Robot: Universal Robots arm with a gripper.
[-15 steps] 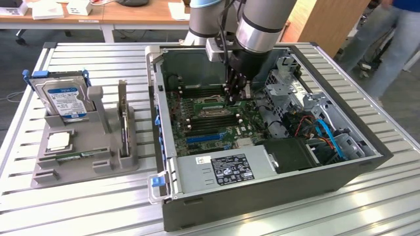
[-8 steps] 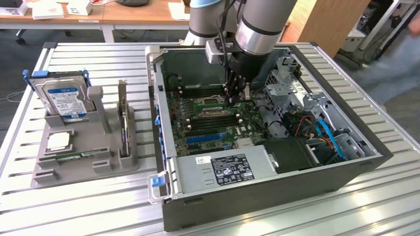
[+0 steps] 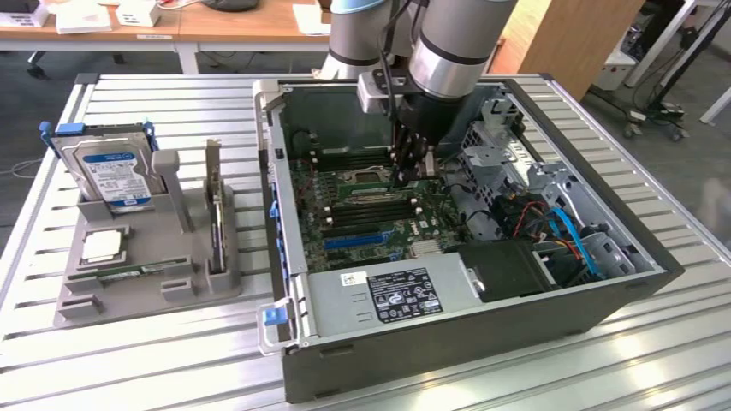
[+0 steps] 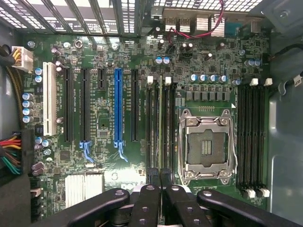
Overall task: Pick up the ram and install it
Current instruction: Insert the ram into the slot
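We see the black two-fingered end effector reaching down inside the open computer case, its fingers drawn close together and pinching a long, thin green ram stick. In the wrist view the ram stick appears edge-on, running along and between two black memory slots with white latches, just beside the silver CPU socket. We cannot tell whether it is seated or just above the board. In the exterior view the end effector hangs from the grey arm over the same spot, near the socket.

Around it lies the green motherboard, which carries a long blue expansion slot and black ones on either side of it. The board sits in the dark grey metal computer case, which lies on its side with a labelled grey power supply at its near end.

Well apart, toward the exterior view's left, a grey plastic holder rests on the slatted metal bench. It holds a silver hard drive with a blue-white label standing upright, a dark expansion card on edge, and a second ram stick lying flat.
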